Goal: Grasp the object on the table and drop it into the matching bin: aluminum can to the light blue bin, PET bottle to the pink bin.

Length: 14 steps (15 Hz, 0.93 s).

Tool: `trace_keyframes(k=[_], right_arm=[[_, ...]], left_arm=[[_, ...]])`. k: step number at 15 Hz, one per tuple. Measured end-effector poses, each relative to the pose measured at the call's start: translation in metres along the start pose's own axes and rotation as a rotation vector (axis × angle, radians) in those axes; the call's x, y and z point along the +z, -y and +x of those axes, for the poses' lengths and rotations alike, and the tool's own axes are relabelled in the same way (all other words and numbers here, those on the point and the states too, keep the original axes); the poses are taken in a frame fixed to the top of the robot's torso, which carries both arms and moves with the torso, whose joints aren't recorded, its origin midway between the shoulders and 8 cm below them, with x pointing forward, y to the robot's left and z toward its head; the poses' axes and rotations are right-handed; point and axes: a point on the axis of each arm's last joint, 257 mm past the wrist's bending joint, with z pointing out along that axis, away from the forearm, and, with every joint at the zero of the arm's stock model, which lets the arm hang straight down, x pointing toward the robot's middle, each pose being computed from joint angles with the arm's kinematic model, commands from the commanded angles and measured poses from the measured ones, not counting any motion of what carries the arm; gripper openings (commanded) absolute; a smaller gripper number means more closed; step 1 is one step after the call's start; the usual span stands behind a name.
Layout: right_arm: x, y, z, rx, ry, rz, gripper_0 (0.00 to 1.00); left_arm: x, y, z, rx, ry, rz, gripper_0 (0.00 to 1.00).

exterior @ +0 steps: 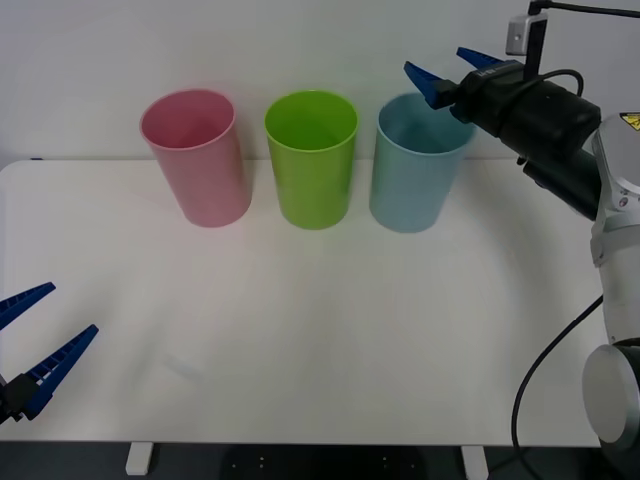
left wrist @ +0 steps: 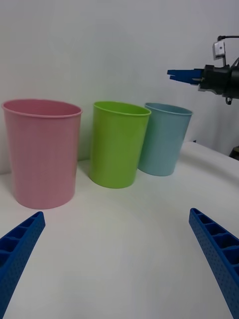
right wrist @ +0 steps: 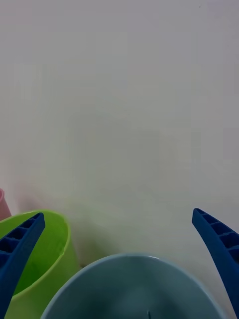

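Note:
The aluminum can is out of view. My right gripper (exterior: pixel 437 62) hangs open just above the rim of the light blue bin (exterior: pixel 415 175), with nothing between its fingers. In the right wrist view the gripper (right wrist: pixel 118 214) points level at the wall above that bin's mouth (right wrist: pixel 129 284). The pink bin (exterior: pixel 200 165) stands upright at the left end of the row on the white table (exterior: pixel 300 330). My left gripper (exterior: pixel 72 309) rests open and empty well above the table's front left. The left wrist view faces the pink bin (left wrist: pixel 42 159), the light blue bin (left wrist: pixel 162 144) and the distant right gripper (left wrist: pixel 171 74).
A lime green bin (exterior: pixel 312 165) stands between the pink and light blue bins, close to both. All three line the table's far edge against a white wall. The tabletop in front of them is bare white surface.

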Motion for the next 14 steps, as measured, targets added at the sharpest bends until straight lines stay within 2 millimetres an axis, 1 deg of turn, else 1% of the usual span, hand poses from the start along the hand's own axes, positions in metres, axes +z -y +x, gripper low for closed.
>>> trace_keyframes(k=[3, 7, 10, 12, 14], right_arm=[[-0.011, 0.003, 0.0, -0.015, 0.009, 0.009, 1.0], [-0.039, 0.003, 0.008, -0.036, 0.012, 0.014, 1.0], [-0.065, -0.003, 0.017, -0.046, 0.005, -0.008, 1.0], [-0.086, -0.01, 0.026, -0.059, -0.011, -0.039, 1.0], [-0.113, -0.018, 0.036, -0.064, -0.032, -0.077, 1.0]], left_arm=[[0.0, 0.0, 0.0, 0.0, 0.0, 0.0, 1.0], [0.0, 0.0, 0.0, 0.0, 0.0, 0.0, 1.0], [0.0, 0.0, 0.0, 0.0, 0.0, 0.0, 1.0], [0.0, 0.0, 0.0, 0.0, 0.0, 0.0, 1.0], [0.0, 0.0, 0.0, 0.0, 0.0, 0.0, 1.0]])
